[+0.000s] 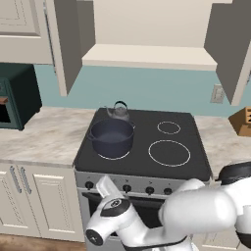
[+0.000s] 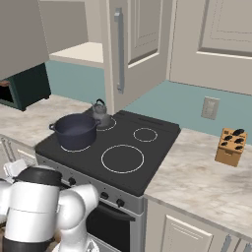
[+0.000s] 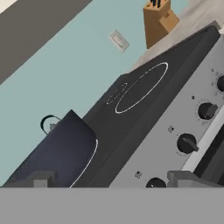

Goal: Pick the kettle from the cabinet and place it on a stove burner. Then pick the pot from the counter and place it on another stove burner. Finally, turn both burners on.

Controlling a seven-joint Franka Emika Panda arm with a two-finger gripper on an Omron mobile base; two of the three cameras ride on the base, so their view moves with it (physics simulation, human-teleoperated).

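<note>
Stove burners (image 1: 169, 152) mark the flat black cooktop (image 1: 193, 147) that lies above and beyond the gripper (image 3: 112, 178), four thin white rings on the glass. The gripper hangs low in front of the stove's grey control panel (image 3: 175, 127), its jaws spread wide with nothing between them. In the hand view its two grey finger tips (image 3: 43, 179) rise at the bottom edge, and a row of black knobs (image 3: 188, 143) lies just ahead of them on the panel.

Cabinet (image 1: 147, 54) doors stand open high above the gripper, showing a plain pale shelf. The counter (image 1: 39, 135) runs to both sides of the stove, higher than the gripper.

The pot (image 1: 112, 137) sits on the front-left burner, above the gripper and slightly beyond it; its dark wall rises close over the left finger tip in the hand view. The kettle (image 1: 118, 112) stands on the back-left burner, just behind the pot and farther from the gripper, its arched handle upright. The two right-hand rings are bare.

A dark green appliance (image 1: 17, 95) stands on the counter well to the gripper's left. A wooden knife block (image 2: 231, 146) stands on the counter well to its right, near a wall outlet (image 2: 210, 108).
</note>
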